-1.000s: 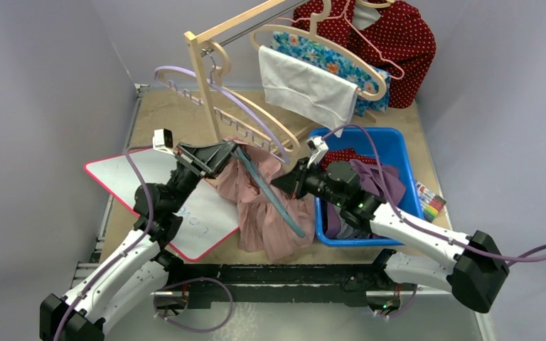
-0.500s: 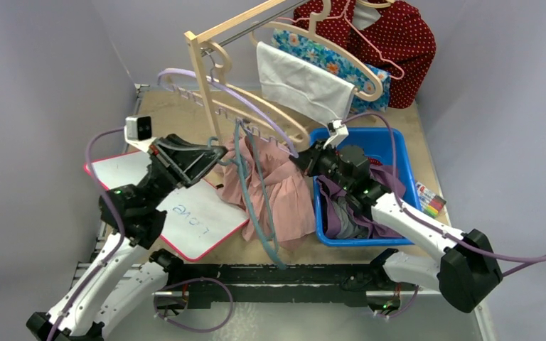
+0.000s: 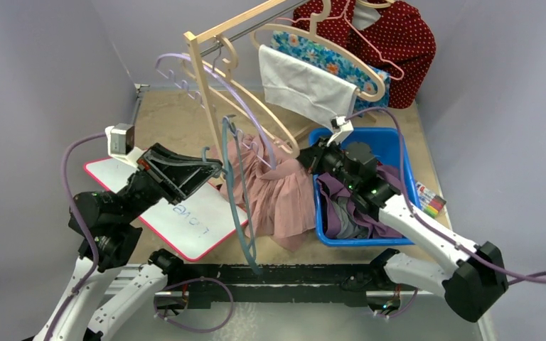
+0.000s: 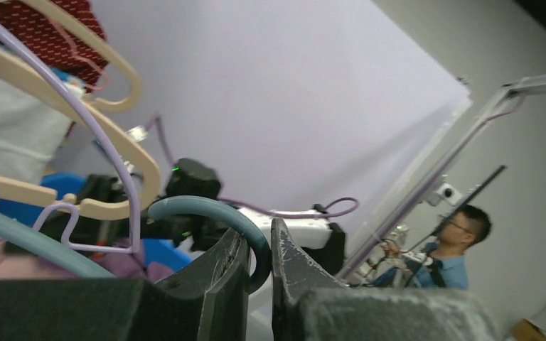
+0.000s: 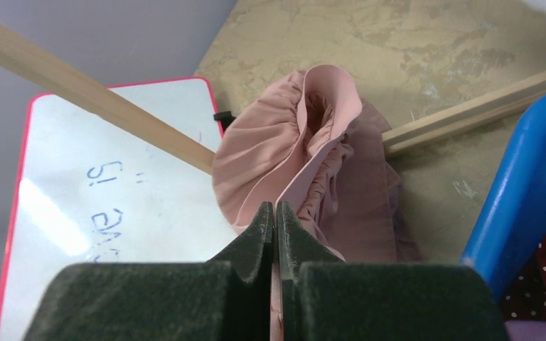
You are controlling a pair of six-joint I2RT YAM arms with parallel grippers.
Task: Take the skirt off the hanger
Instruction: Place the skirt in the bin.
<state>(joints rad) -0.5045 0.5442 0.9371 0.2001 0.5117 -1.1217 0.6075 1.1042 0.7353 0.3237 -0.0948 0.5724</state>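
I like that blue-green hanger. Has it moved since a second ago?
Yes. The teal hanger, held in the left tool, swung left, away from the blue bin and toward the whiteboard.

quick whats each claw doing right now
Left claw: closed on the hanger.
Right claw: closed on the skirt.

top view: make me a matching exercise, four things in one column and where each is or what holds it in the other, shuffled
1 skirt
2 teal hanger
3 whiteboard
4 bin

A held in left gripper
B lying flat on the left
C pinched by right gripper
D blue, on the right

Pairs: 1-C, 2-A, 3-B, 4-D
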